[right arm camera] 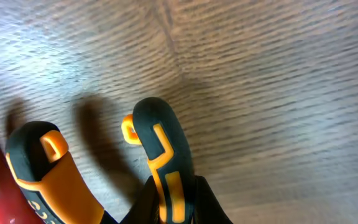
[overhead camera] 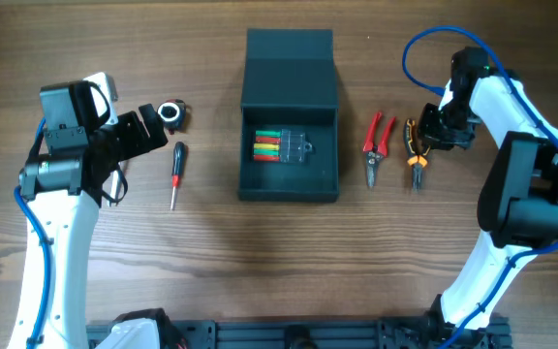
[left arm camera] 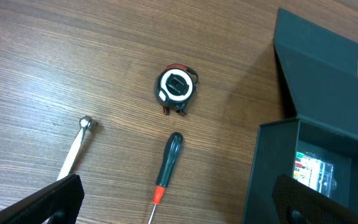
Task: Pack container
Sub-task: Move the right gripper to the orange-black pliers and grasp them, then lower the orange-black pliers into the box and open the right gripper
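Room to move surrounds the container (overhead camera: 289,191), which sits mid-table (overhead camera: 260,281) with its hinged lid open toward the far edge. A clear case of red, green and yellow pieces (overhead camera: 279,147) lies inside. Overhead, a screwdriver (overhead camera: 175,173) and tape measure (overhead camera: 171,114) lie to its left, with red-handled cutters (overhead camera: 377,145) and orange-and-black pliers (overhead camera: 415,165) to its right, all apart from its walls. The left hand (overhead camera: 148,124) hovers released near the tape measure; the right hand (overhead camera: 424,131) is at the pliers. From the left wrist, wide-spread fingers (left arm camera: 48,199) frame the screwdriver and a silver-shafted tool (left arm camera: 78,149), with the container at right. From the right wrist, dark fingers (right arm camera: 210,199) clench one pliers handle.
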